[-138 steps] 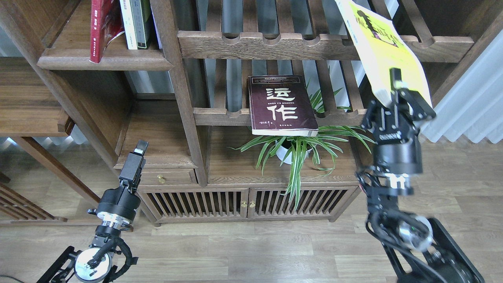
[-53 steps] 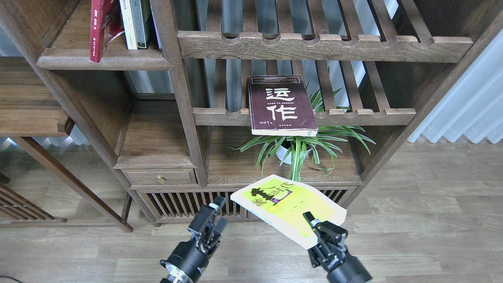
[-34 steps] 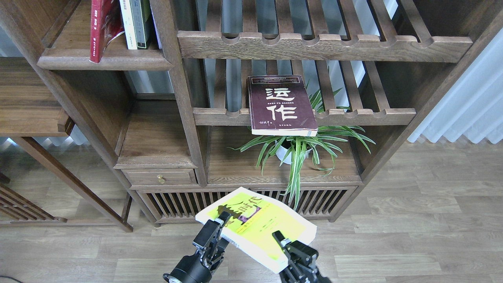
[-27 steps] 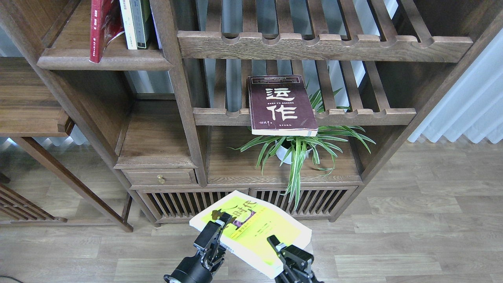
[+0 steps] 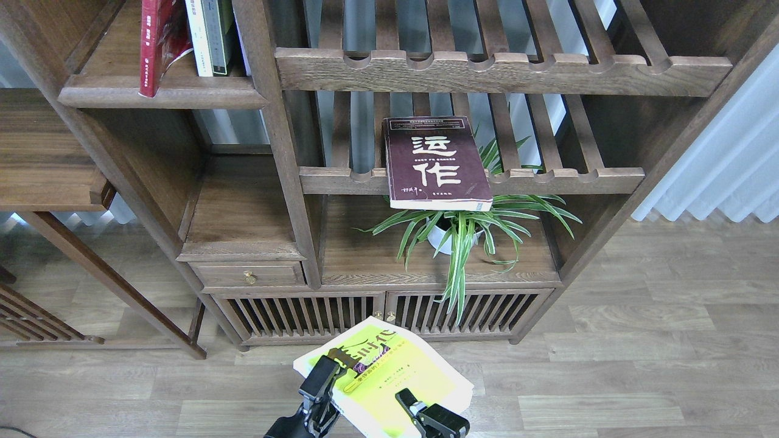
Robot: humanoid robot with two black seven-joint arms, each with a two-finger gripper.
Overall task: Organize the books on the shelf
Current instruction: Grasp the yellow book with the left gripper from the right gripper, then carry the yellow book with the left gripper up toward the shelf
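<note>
The yellow-green book (image 5: pixel 389 374) with a black title is held flat and low in front of the cabinet doors, at the bottom centre. My left gripper (image 5: pixel 327 372) clamps its left edge, one finger on top of the cover. My right gripper (image 5: pixel 406 401) clamps its near edge. The dark maroon book (image 5: pixel 435 163) with big white characters lies flat on a slatted rack, overhanging the front rail. The red book (image 5: pixel 156 42) stands leaning on the solid dark-brown shelf (image 5: pixel 161 94) at the upper left.
Thin white-spined and dark-green-spined volumes (image 5: pixel 210 36) stand beside the red book. A potted spider plant (image 5: pixel 456 234) sits on the cabinet top under the maroon book. A small drawer (image 5: pixel 246 275) and slatted cabinet doors (image 5: pixel 377 313) are below. Wooden floor lies in front.
My right gripper brought the yellow-green book down from the upper right to low centre. My left gripper moved in from the left and closed on the book's left edge. Both sank lower.
</note>
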